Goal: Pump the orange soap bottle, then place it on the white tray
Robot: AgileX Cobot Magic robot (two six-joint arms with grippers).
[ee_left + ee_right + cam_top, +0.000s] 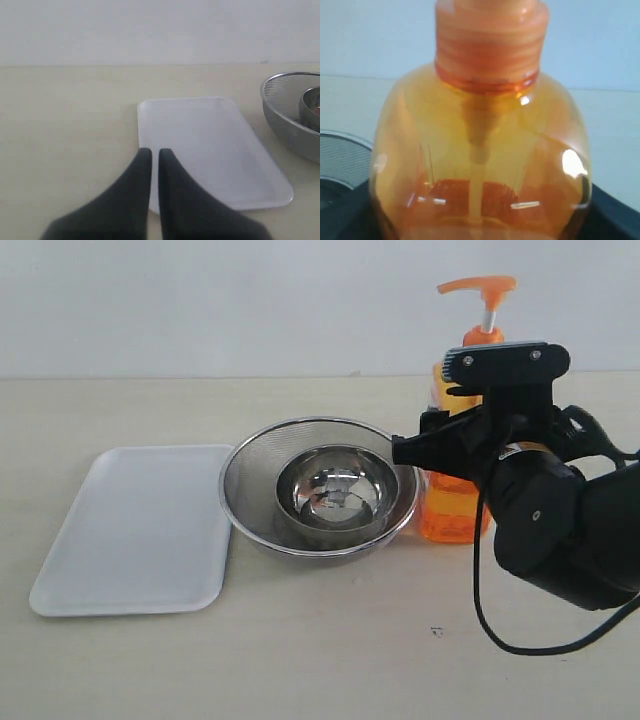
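Note:
The orange soap bottle [452,512] stands upright on the table just right of the strainer, its pump head [478,285] raised. My right gripper [436,443] is around the bottle's body at mid height. In the right wrist view the bottle [480,150] fills the picture, with a black finger on each side of it. The white tray [130,530] lies flat at the left with nothing on it. My left gripper [155,152] is shut and holds nothing, hovering just short of the tray [200,145]; it is out of the exterior view.
A round metal mesh strainer [245,490] with a steel bowl [335,490] inside sits between tray and bottle, almost touching the bottle. The strainer's rim [285,120] also shows in the left wrist view. The right arm's black cable [480,580] loops down over the table.

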